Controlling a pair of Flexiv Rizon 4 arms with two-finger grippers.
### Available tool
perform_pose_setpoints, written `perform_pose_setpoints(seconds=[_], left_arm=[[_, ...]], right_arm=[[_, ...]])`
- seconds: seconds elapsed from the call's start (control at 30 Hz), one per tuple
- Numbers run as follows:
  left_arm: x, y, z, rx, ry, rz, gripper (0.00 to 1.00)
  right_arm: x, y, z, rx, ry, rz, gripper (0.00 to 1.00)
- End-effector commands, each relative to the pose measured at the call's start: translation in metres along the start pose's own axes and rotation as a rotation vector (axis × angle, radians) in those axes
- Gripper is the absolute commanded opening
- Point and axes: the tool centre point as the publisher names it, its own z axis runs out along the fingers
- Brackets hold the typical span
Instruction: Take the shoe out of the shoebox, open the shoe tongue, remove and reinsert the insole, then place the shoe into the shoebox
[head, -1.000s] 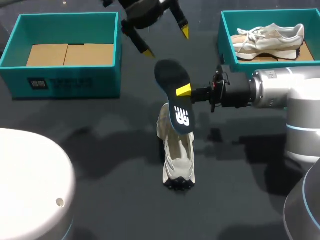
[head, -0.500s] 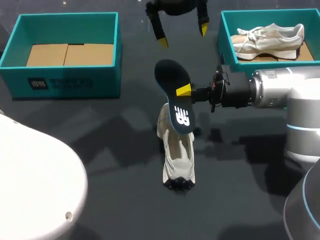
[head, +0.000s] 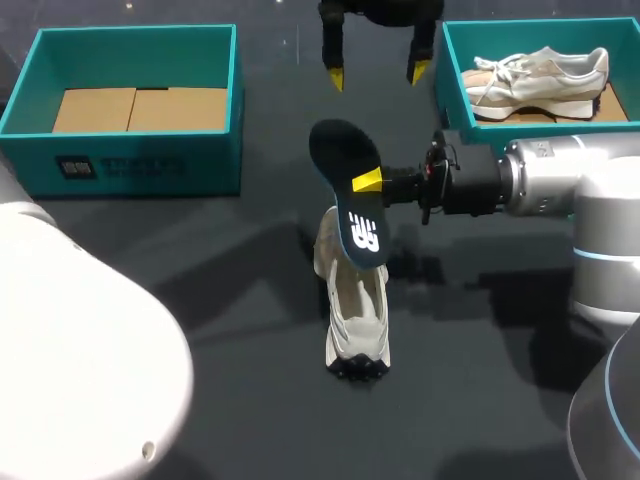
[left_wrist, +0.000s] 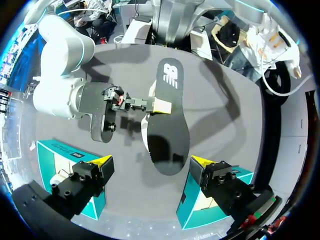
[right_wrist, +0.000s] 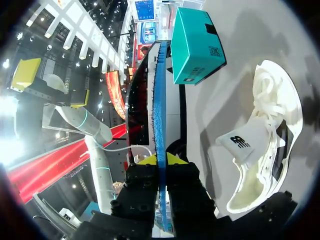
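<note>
A pale shoe (head: 355, 325) rests on the dark counter (head: 230, 330) at its middle, its tongue standing away from the opening. Just above it, the right arm's tool (head: 368, 182) is clamped on the edge of a dark insole (head: 345, 165), holding it on edge and tilted, one yellow fingertip pressed to the side that faces the camera. The insole's lower end hangs over the shoe; whether the two touch cannot be told. Farther back, the left arm's tool (head: 377, 72) hangs above the counter between two teal shoeboxes, its fingers spread wide and holding nothing. The left shoebox (head: 120, 165) shows only a cardboard floor. The right shoebox (head: 450, 85) holds a second shoe (head: 545, 72), lying on its side.
</note>
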Motion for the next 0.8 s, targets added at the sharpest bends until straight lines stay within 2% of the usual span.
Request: perform_pose_setpoints(seconds=[0.03, 0.5, 0.8], left_arm=[[-0.003, 0.001, 0.0, 0.0, 0.042, 0.0, 1.0], [-0.002, 0.002, 0.001, 0.001, 0.013, 0.005, 1.0], [0.021, -0.007, 0.004, -0.004, -0.175, 0.055, 1.0]], right_arm=[[0.0, -0.001, 0.001, -0.002, -0.001, -0.001, 0.0], [0.0, -0.001, 0.001, -0.002, -0.001, -0.001, 0.0], [0.0, -0.001, 0.001, -0.002, -0.001, -0.001, 0.0]])
